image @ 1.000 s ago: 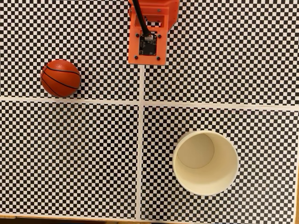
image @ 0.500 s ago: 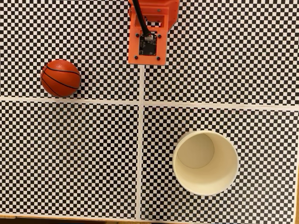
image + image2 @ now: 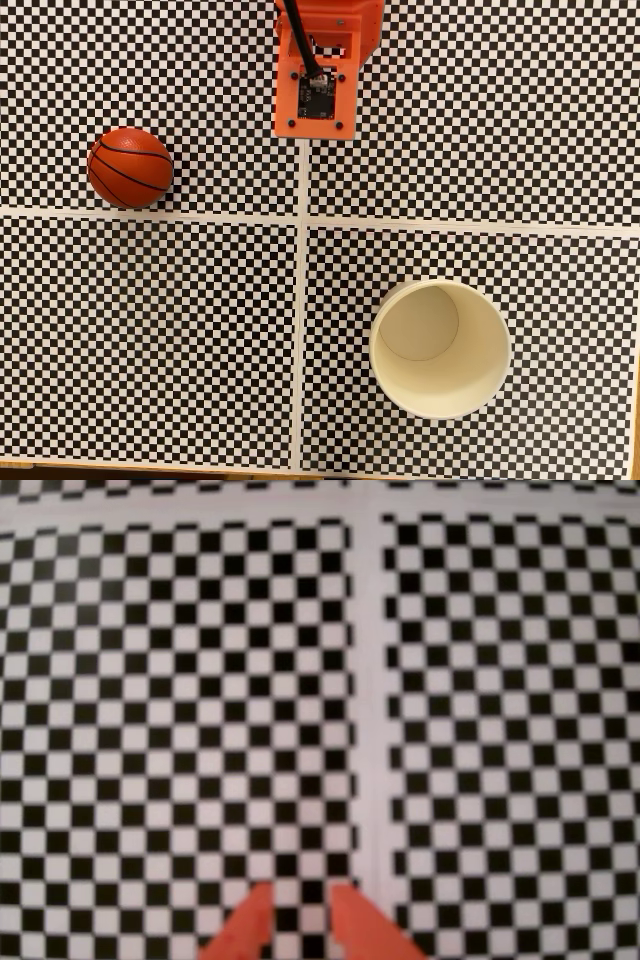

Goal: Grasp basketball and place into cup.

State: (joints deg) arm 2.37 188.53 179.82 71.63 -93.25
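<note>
Basketball (image 3: 130, 167) far from gripper (image 3: 298, 890).
Jaws nearly together, holding nothing; ball at nine o'clock from arm (image 3: 322, 70), cup (image 3: 440, 348) at five.

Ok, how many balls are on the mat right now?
1. The basketball sits left of the arm base in the fixed view, apart from the cup; the cup's visible inside looks empty.
</note>
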